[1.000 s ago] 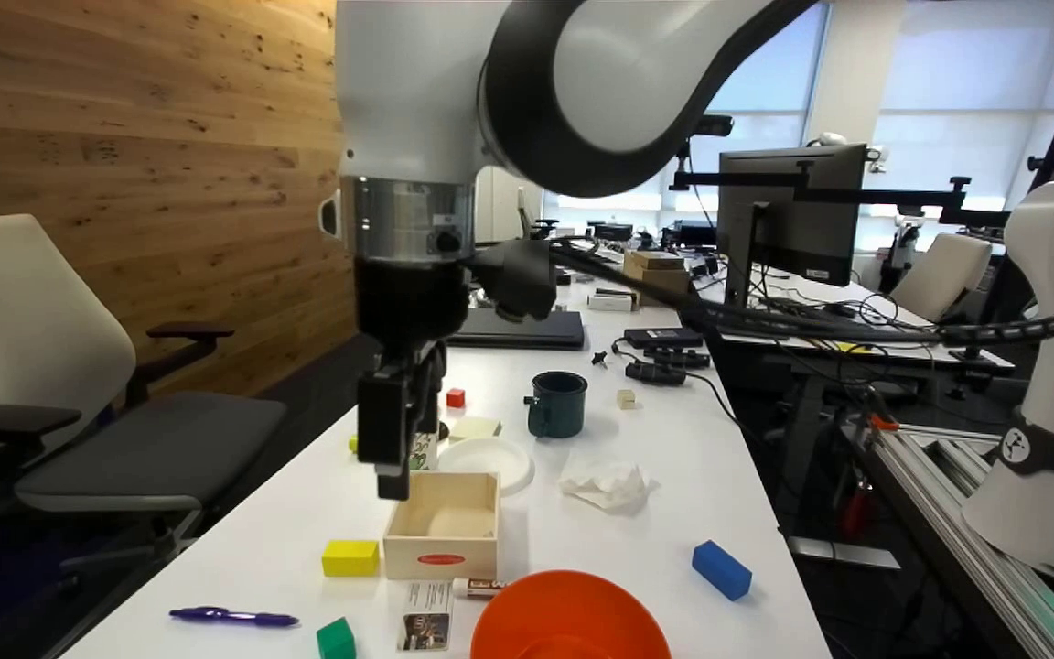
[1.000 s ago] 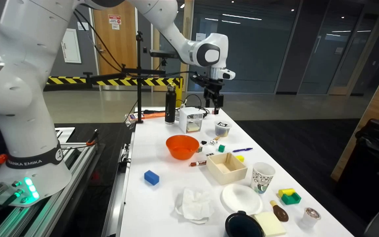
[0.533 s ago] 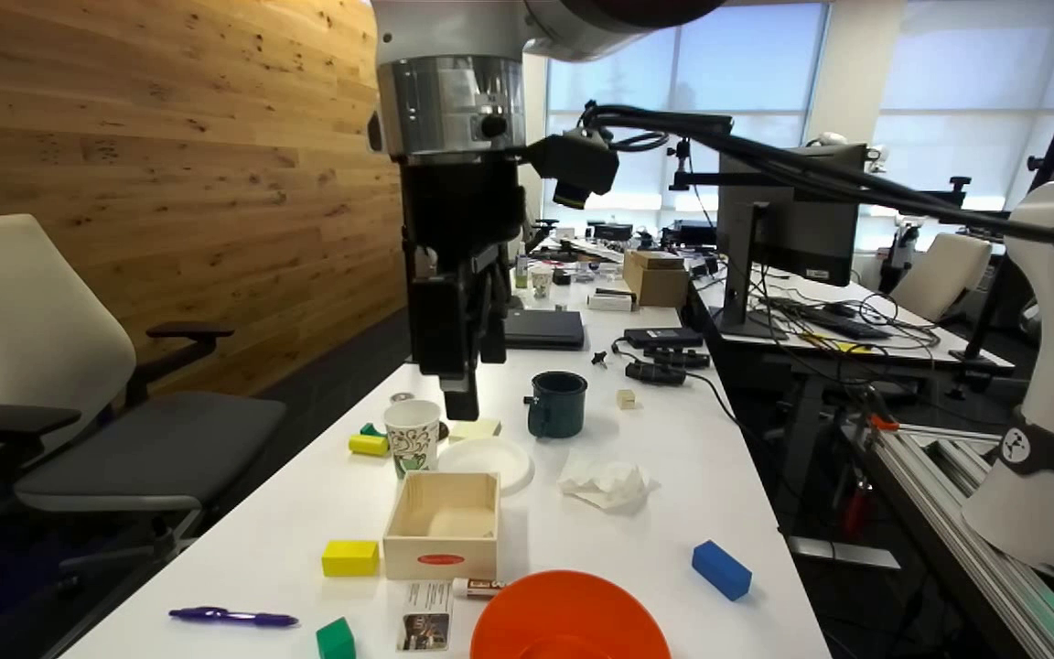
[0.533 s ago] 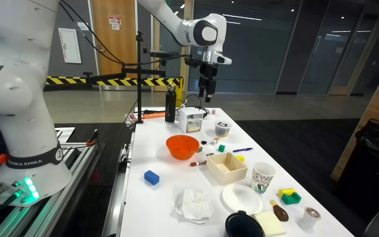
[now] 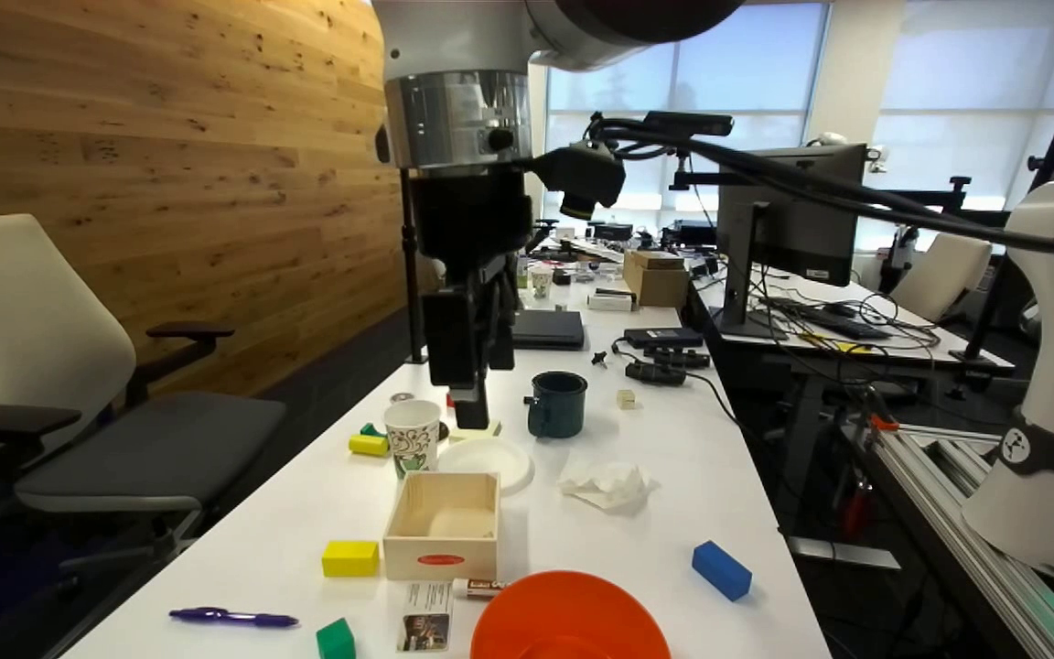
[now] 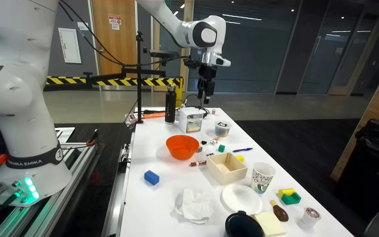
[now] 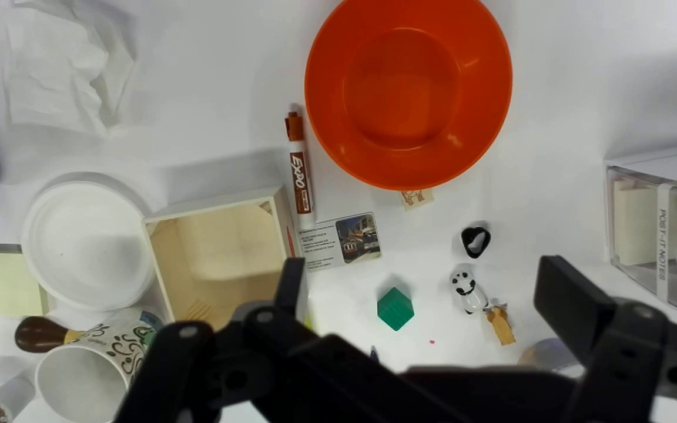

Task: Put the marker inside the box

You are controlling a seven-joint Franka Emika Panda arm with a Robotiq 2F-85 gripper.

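The brown-labelled white marker lies on the white table beside the box, in the wrist view [image 7: 299, 170], and in both exterior views [image 5: 479, 588] [image 6: 198, 163]. It is between the box and the orange bowl, with one end by a printed card. The shallow pale wooden box stands upright, in the wrist view [image 7: 219, 204] and both exterior views [image 5: 443, 560] [image 6: 233, 178]; no object shows inside it. My gripper is open and empty in the wrist view [image 7: 431, 288], fingers wide apart. It hangs high above the table in both exterior views [image 5: 483, 403] [image 6: 203, 98].
The orange bowl [image 7: 409, 88] stands close to the marker. A green cube [image 7: 395, 308], a panda figure [image 7: 469, 292] and a Post-it dispenser [image 7: 656, 235] are nearby. A paper cup [image 6: 262, 177], a white plate [image 6: 242, 199], crumpled tissue [image 6: 195, 205] and a dark mug [image 5: 556, 405] stand beyond the box.
My gripper has risen well above the table and shifted sideways, toward the robot base, then come down slightly in the last half second. The marker and box have not moved.
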